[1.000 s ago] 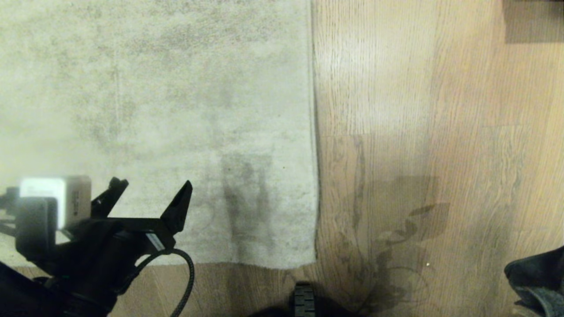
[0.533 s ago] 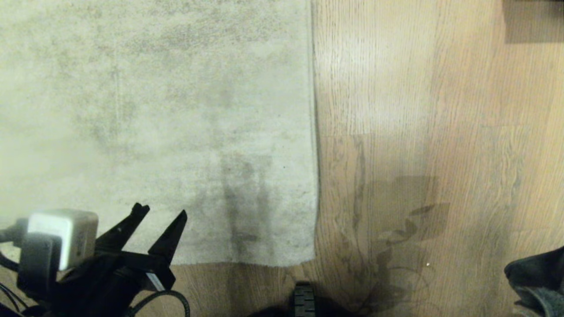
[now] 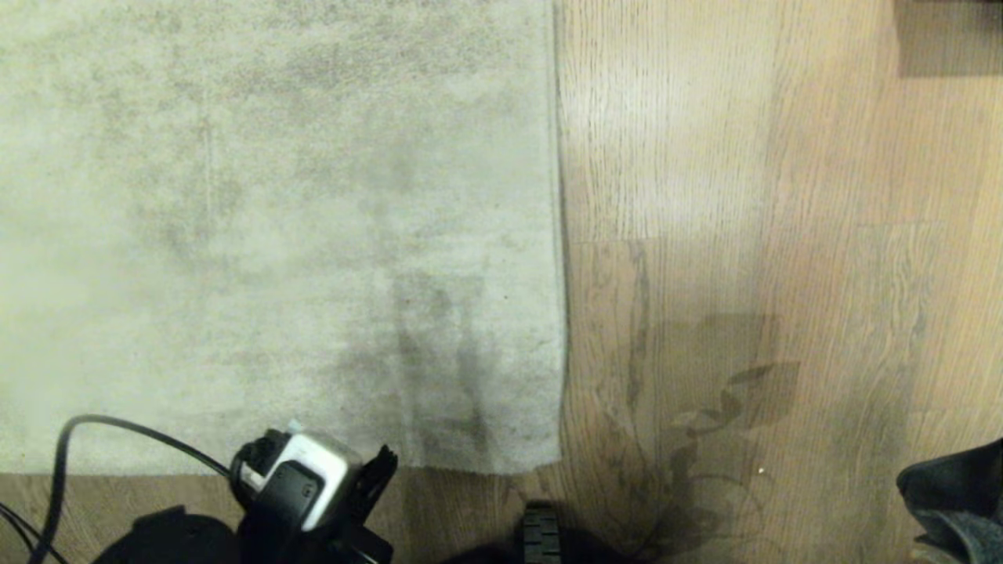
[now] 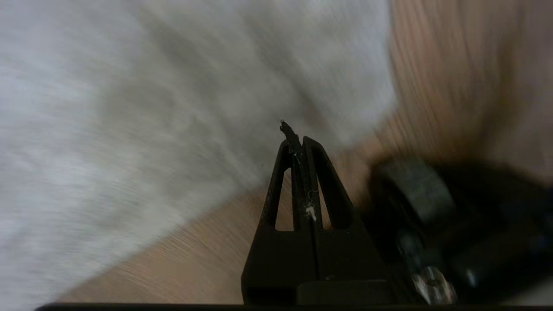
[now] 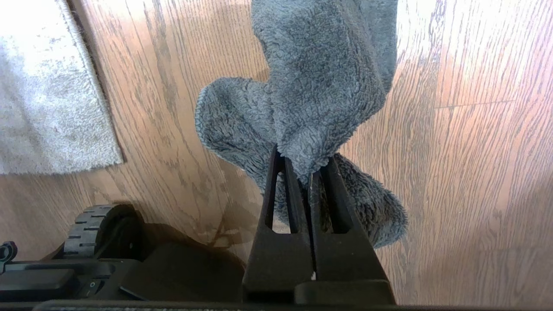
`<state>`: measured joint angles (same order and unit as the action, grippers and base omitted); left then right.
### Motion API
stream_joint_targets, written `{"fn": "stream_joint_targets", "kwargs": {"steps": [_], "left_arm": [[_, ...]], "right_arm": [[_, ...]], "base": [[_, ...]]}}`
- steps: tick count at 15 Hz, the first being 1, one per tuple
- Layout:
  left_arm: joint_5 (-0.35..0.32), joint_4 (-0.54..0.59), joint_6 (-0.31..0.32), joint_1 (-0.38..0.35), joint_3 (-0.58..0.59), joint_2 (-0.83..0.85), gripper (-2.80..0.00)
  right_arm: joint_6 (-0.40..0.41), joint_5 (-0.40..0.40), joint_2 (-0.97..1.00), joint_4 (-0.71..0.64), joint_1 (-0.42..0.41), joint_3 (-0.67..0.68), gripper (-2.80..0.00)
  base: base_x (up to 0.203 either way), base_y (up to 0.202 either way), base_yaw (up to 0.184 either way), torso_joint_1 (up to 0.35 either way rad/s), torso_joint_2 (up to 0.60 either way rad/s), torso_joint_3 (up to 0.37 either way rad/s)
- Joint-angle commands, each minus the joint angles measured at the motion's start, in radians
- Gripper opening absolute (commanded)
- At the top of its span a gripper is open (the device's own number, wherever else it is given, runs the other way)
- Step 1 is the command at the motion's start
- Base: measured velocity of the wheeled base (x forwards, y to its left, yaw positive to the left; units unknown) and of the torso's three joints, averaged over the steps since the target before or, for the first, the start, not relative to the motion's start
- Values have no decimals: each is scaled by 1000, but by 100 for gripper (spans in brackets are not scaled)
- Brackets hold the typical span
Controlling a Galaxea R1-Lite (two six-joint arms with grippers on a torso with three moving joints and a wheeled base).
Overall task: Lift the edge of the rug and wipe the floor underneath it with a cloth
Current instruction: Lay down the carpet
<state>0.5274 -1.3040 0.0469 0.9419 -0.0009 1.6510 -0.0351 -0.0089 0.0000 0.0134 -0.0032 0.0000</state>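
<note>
Warm, dim light; glare streaks the floor [image 3: 627, 117] up top, a leafy plant's shadow falls across the planks, and the left wrist view smears with motion blur.

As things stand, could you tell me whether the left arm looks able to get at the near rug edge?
Probably yes. The left gripper hangs right at the rug edge, which lies flat on the floor, and nothing stands between them. But its fingers are shut and empty, so it would have to open first.

The cloth [image 3: 960, 501] is being cut off by the head view's lower right corner. The left gripper [image 3: 384, 462] is being largely hidden behind its own wrist camera [image 3: 302, 478]. The left wrist view is being smeared throughout.
</note>
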Motion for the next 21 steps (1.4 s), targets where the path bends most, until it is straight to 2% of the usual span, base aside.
{"fn": "stream_joint_targets", "kwargs": {"steps": [1, 5, 8, 14, 17, 21], "left_arm": [[-53, -6, -25, -15, -5, 168, -280], [-137, -2, -36, -65, -33, 320, -280], [-174, -2, -34, -91, -132, 452, -280], [-179, -24, -47, -119, -430, 747, -280], [-176, -58, -98, -121, -480, 839, -280], [-179, -78, -97, -122, -597, 909, -280]], "right_arm": [[0, -1, 0, 0, 0, 0, -280], [0, 0, 2, 0, 0, 0, -280], [0, 0, 2, 0, 0, 0, -280], [0, -1, 1, 0, 0, 0, -280], [0, 0, 2, 0, 0, 0, -280], [0, -2, 1, 0, 0, 0, -280]], "base": [[0, 0, 0, 0, 0, 0], [0, 0, 0, 0, 0, 0], [0, 0, 0, 0, 0, 0], [0, 0, 0, 0, 0, 0], [0, 0, 0, 0, 0, 0], [0, 0, 0, 0, 0, 0]]}}
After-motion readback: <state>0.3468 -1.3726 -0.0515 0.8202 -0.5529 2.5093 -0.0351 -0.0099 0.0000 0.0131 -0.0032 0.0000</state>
